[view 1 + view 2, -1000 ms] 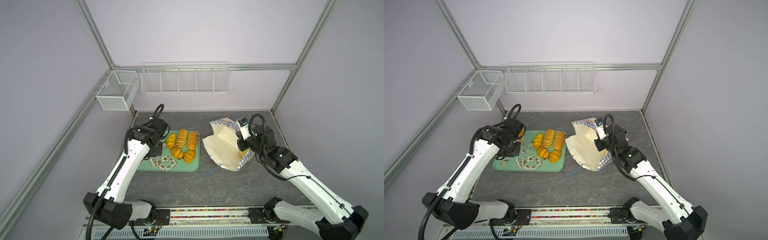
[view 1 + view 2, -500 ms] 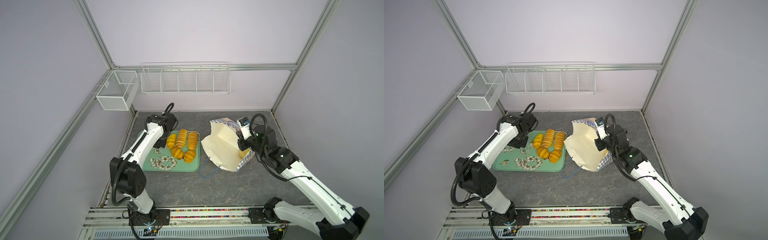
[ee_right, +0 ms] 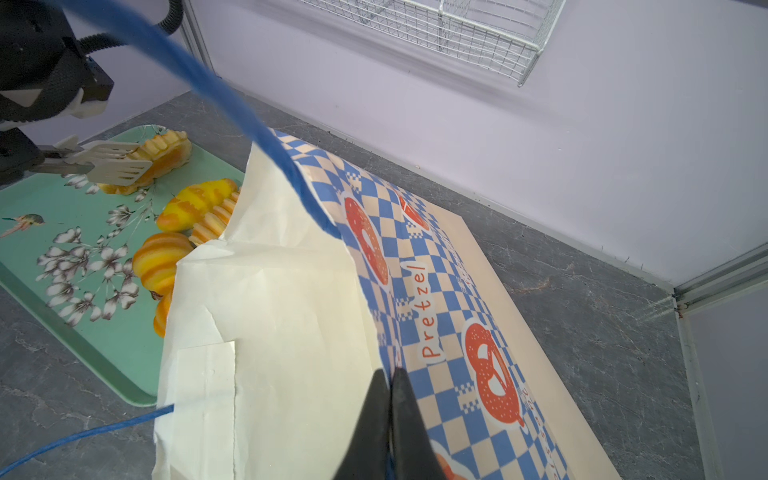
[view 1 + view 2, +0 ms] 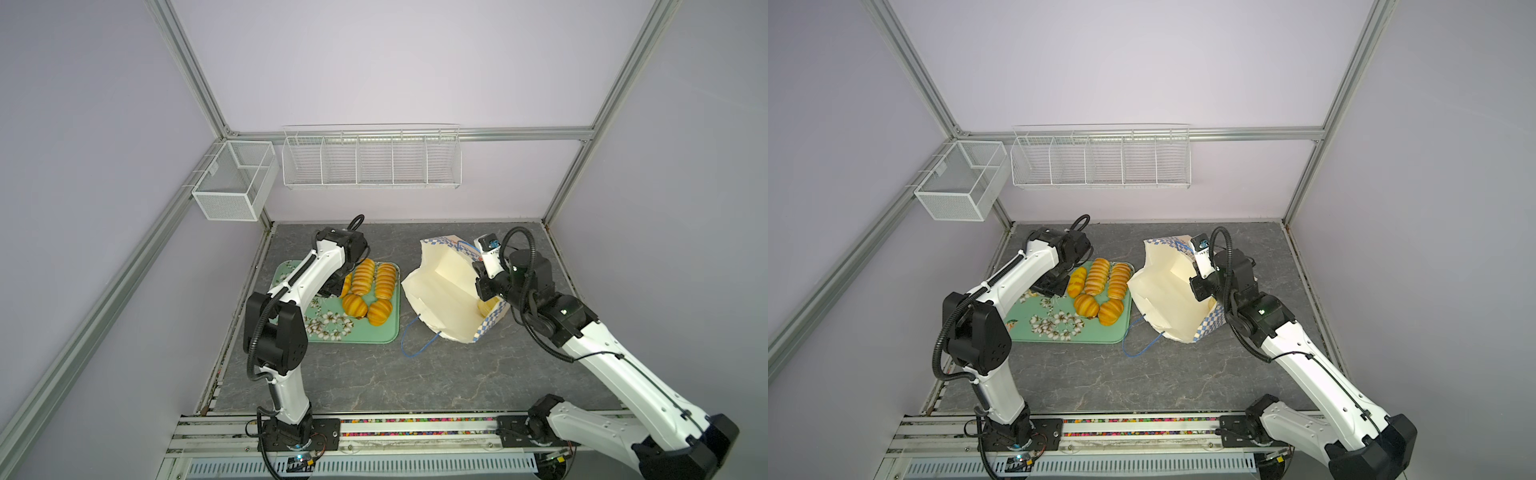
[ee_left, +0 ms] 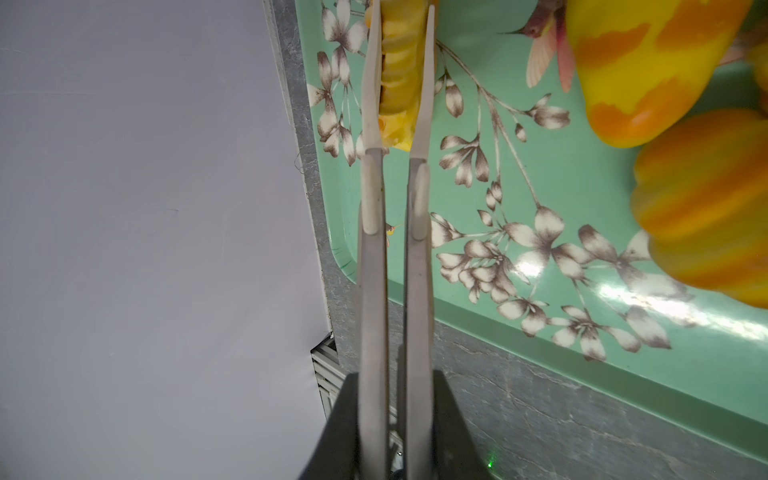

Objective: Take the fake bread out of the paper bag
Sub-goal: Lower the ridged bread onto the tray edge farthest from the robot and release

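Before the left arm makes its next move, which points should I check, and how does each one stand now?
1. Left gripper clamped on ribbed loaf: ok.
2. Loaf above green floral tray: ok.
3. Loaf resting on tray: cannot tell.
4. Right gripper pinching paper bag wall, mouth open: ok.
5. Bag emptied: not ok, one bread piece inside.

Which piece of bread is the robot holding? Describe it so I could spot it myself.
Start at the green flowered tray left of the cream paper bag. Of the golden fake bread there, take the ribbed loaf at the far left. It alone is clamped in the left gripper; the others lie free.
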